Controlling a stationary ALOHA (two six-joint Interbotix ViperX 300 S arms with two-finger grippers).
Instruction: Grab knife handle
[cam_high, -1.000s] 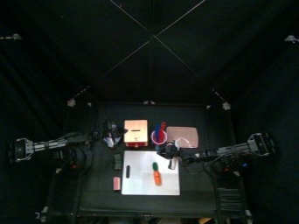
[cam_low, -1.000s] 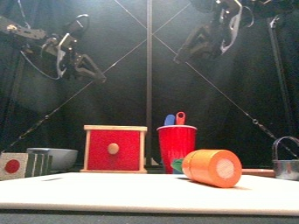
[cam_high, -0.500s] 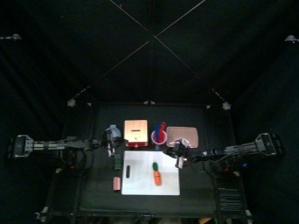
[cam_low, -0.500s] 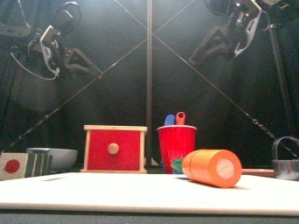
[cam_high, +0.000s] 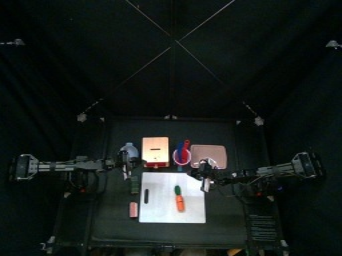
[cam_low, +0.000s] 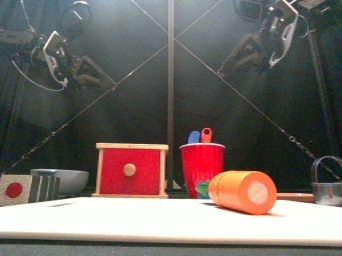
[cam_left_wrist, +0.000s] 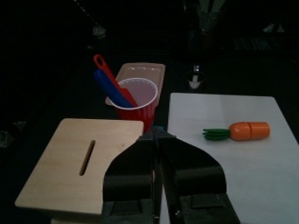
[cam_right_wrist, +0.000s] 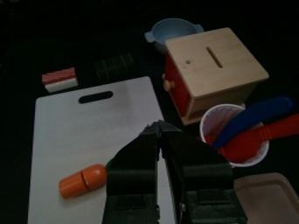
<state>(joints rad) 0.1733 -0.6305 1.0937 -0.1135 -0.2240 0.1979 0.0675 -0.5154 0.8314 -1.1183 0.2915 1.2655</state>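
I cannot make out the knife as such. A red cup (cam_high: 185, 152) (cam_low: 203, 168) (cam_left_wrist: 135, 94) (cam_right_wrist: 239, 131) holds a blue utensil (cam_left_wrist: 111, 86) and a red utensil (cam_left_wrist: 101, 68); which is which tool I cannot tell. An orange toy carrot (cam_high: 178, 198) (cam_low: 243, 191) (cam_left_wrist: 247, 130) (cam_right_wrist: 84, 181) lies on the white cutting board (cam_high: 158, 195) (cam_right_wrist: 93, 131). My left gripper (cam_high: 131, 160) (cam_low: 54, 60) (cam_left_wrist: 158, 131) hangs high over the wooden box, jaws together and empty. High over the board's right side, the right gripper (cam_high: 201, 180) (cam_low: 274, 40) (cam_right_wrist: 156, 129) is shut with nothing in it.
A wooden box (cam_high: 156, 150) (cam_low: 131, 170) (cam_left_wrist: 87, 162) (cam_right_wrist: 216, 66) with a slotted top stands left of the cup. A pink tray (cam_high: 214, 155) lies at the back right. A red-and-white block (cam_low: 14, 188) (cam_right_wrist: 59, 79), a green block (cam_low: 47, 183) and a bowl (cam_right_wrist: 173, 29) sit at the left.
Over the last second the left gripper drew back to the left and the right gripper shifted right, both staying high. In the last half second nothing visibly moved.
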